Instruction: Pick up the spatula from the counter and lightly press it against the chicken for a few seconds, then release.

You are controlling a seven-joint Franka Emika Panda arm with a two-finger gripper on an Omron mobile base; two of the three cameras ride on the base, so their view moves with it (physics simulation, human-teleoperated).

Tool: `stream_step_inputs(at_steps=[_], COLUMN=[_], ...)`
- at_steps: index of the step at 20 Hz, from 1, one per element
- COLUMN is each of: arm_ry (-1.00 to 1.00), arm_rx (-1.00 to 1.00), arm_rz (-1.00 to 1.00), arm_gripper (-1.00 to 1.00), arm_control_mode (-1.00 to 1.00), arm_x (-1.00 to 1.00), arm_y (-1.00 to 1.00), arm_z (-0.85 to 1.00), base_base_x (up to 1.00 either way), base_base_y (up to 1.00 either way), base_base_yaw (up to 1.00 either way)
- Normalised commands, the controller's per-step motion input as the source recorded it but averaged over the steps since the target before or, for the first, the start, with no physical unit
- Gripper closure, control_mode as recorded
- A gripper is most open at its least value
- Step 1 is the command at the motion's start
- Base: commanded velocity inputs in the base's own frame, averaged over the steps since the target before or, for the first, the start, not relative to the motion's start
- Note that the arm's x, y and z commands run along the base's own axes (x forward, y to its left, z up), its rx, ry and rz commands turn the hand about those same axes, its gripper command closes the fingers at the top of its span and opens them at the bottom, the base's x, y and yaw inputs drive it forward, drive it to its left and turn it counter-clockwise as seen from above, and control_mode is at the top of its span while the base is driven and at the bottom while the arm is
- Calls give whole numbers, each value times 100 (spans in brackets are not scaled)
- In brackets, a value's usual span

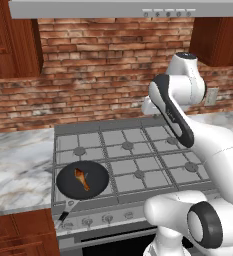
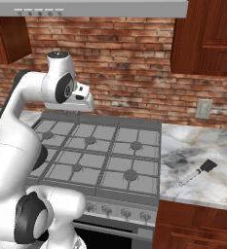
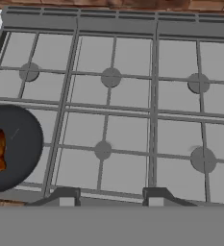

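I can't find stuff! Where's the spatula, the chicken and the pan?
spatula point(image 2: 208, 166), right base view, on its dark blade
chicken point(image 1: 82, 180), left base view, on its middle
pan point(image 1: 99, 175), left base view, on its bare dark bottom

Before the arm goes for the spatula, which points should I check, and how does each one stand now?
1. Spatula lies free on the counter, right of the stove: ok.
2. Gripper is empty, jaws apart: ok.
3. Gripper is above the spatula: not ok, it hangs over the stove grates.
4. Chicken sits in the pan on the front left burner: ok.
5. Burner under the pan is off: cannot tell.
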Motion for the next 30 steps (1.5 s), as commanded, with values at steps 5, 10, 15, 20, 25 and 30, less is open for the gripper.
stream_step_inputs(at_steps=[5,10,15,20,25,30], arm_ry=[-1,-5,-8,-2,-5,-2], arm_rx=[0,0,0,2,0,0], arm_rz=[0,-3,-6,-5,-4,-5], arm_gripper=[-100,-100,-100,-100,-100,-100], arm_control_mode=[-100,-100,-100,-100,-100,-100], arm_x=[-11,-30,-35,-22,-23,-16], arm_y=[0,0,-16,-38,-42,-41], arm_z=[0,0,0,0,0,0], base_base_x=[0,0,0,0,0,0], base_base_y=[0,0,0,0,0,0], base_base_yaw=[0,0,0,0,0,0])
